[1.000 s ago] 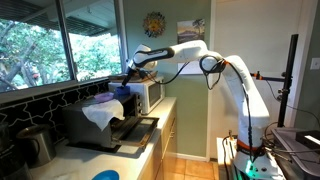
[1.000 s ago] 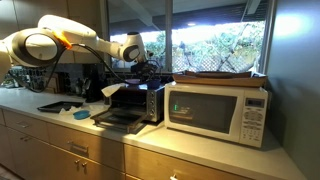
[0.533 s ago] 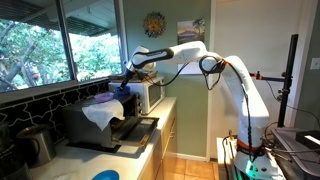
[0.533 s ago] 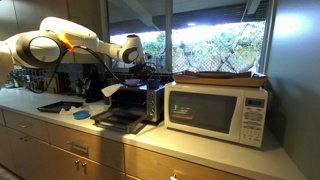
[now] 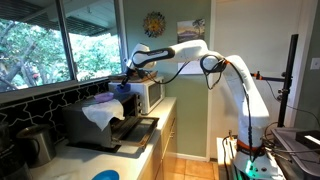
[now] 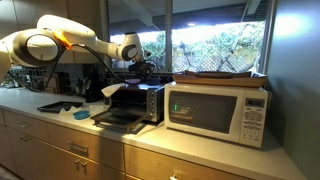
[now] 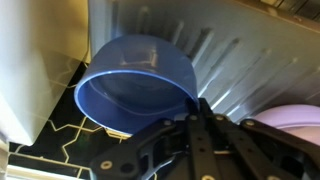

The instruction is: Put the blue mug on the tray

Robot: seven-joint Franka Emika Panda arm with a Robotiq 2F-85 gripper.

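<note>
In the wrist view the blue mug (image 7: 135,85) fills the left half, its open mouth facing the camera. My gripper (image 7: 197,108) is shut on the blue mug, with the black fingertips pinched together on the mug's right wall. In an exterior view the gripper (image 5: 128,84) holds the mug (image 5: 126,95) above the black toaster oven, beside the window. The brownish tray (image 6: 218,76) lies on top of the white microwave (image 6: 215,110), to the right of the gripper (image 6: 140,68). The mug itself is small but visible in that view.
A white cloth (image 5: 100,110) hangs over the black toaster oven (image 5: 95,125), whose door (image 6: 118,118) lies open. A flat bright-blue dish (image 6: 81,114) sits on the counter. A metal pot (image 5: 35,145) stands near the window. The window sill and the wall lie close behind the mug.
The jaws have closed from wide apart onto the mug's wall. The arm has barely moved.
</note>
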